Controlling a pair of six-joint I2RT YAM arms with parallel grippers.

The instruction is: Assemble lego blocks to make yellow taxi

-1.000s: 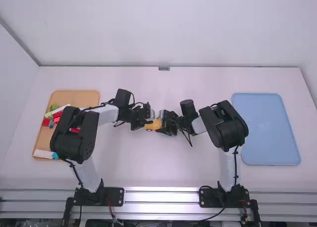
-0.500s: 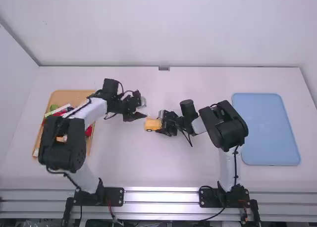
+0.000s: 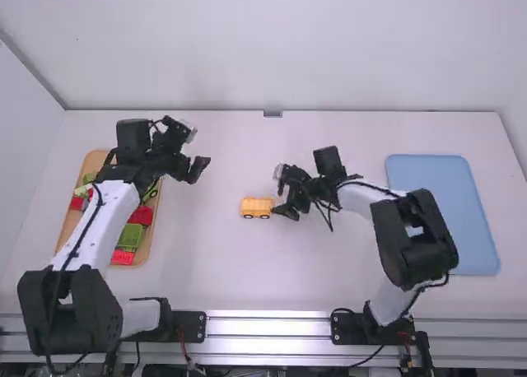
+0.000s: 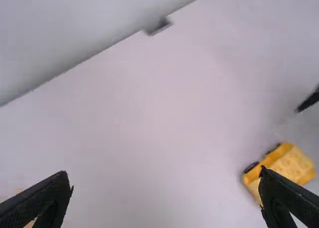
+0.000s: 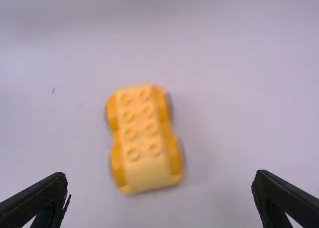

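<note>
The white worktop (image 3: 354, 286) is spanned by two arms, and the nearer to the task's thing is judged to be the right arm (image 3: 412, 241); the left arm (image 3: 99, 221) is held back. The blue tray (image 3: 442, 215) is set at the far right, and the tan tray (image 3: 97, 160), in which loose blocks (image 3: 130, 237) are kept, at the far left. The right gripper (image 5: 160, 175) is parted and empty, and so is the left gripper (image 4: 165, 175), which is held near the tan tray's right edge. Between them on the worktop the yellow car (image 3: 257, 207) is seen upright, just left of the right gripper and well apart from the left. Its long axis is laid left to right, roughly in line with the right gripper's reach, so that the sides could be pinched with only a slight turn. Whether it is to be built upon or carried off cannot be told. The smooth, unstudded end (image 5: 148, 177) is pointed towards the right gripper; which end is the front cannot be told. Smallest of all, the studs (image 5: 151, 129) are turned up, and could be knocked by a low approach.
</note>
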